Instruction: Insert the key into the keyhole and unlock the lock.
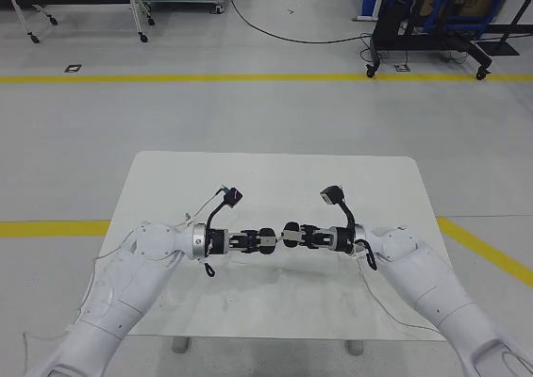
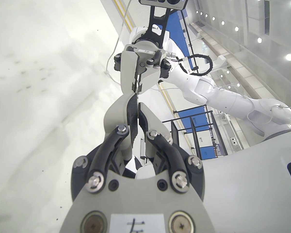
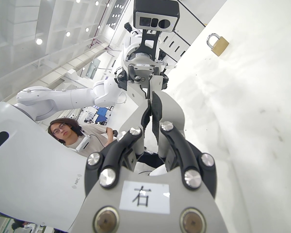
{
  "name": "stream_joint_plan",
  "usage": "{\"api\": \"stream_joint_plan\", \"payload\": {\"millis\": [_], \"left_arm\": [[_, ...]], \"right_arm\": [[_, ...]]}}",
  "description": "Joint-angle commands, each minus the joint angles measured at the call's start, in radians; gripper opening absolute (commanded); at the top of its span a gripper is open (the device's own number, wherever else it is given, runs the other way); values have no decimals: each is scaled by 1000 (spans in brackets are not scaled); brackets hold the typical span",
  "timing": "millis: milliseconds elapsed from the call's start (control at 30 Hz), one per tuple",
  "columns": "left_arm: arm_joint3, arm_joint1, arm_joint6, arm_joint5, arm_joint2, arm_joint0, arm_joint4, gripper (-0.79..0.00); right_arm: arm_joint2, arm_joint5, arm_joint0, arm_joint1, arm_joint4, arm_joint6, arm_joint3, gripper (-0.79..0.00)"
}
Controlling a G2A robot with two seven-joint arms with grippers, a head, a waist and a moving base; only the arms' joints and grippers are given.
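Facing tip to tip, left gripper (image 2: 137, 102) and right gripper (image 3: 152, 101) sit closed. Judged pre-insertion: padlock (image 3: 218, 45) stands ungrasped; next, 1 claw must open and seize it.

Padlock (image 3: 218, 45): small, brass body w/ silver shackle, shackle closed into body. Stands upright on white table (image 3: 245, 90), close to a table edge, shackle end up. Can't tell whether it's the left or far edge.

Partly cropped sticker (image 2: 137, 224) reads 左 at the base of the left gripper (image 2: 136, 99); white label (image 3: 144, 197) reads 右 at the base of the right gripper (image 3: 149, 100)
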Motion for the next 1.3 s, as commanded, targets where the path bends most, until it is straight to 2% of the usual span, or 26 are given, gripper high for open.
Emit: {"api": "stream_joint_plan", "payload": {"millis": [0,333,367,400,433,533,667,767,833,933,1000,1067,1267], "left_arm": [[2,1,7,-1,-4,-1,0,-785],[-1,6,33,0,-23,4,-14,-776],[-1,6,33,0,-23,5,-13,-643],[-1,7,36,2,-24,5,-12,-212],[-1,7,41,3,-25,5,-10,0],[1,11,73,-4,-40,-1,35,0],[9,24,138,-16,-103,2,42,0],[9,39,151,-31,-177,16,-10,0],[-1,52,169,-45,-224,20,42,0],[-49,66,210,-48,-283,47,60,0],[-91,75,255,-50,-327,68,102,0],[-140,80,281,-36,-343,93,135,0],[-140,80,281,-36,-343,93,135,0]], "right_arm": [[-3,-7,-1,1,2,-7,-1,-785],[-22,-15,-13,12,8,-15,-16,-785],[-24,-16,-14,13,9,-16,-17,-785],[-25,-18,-14,14,10,-18,-18,-785],[-25,-22,-14,15,12,-22,-19,-785],[-16,-40,-18,21,29,-40,-18,-785],[17,-81,-33,38,67,-81,-16,-785],[61,-131,-55,62,83,-131,-12,-785],[91,-166,-72,79,102,-166,-14,-785],[148,-177,-92,103,129,-177,-15,-785],[148,-177,-92,103,129,-177,-15,-785],[148,-177,-92,103,129,-177,-15,-785],[148,-177,-92,103,129,-177,-15,-785]]}}
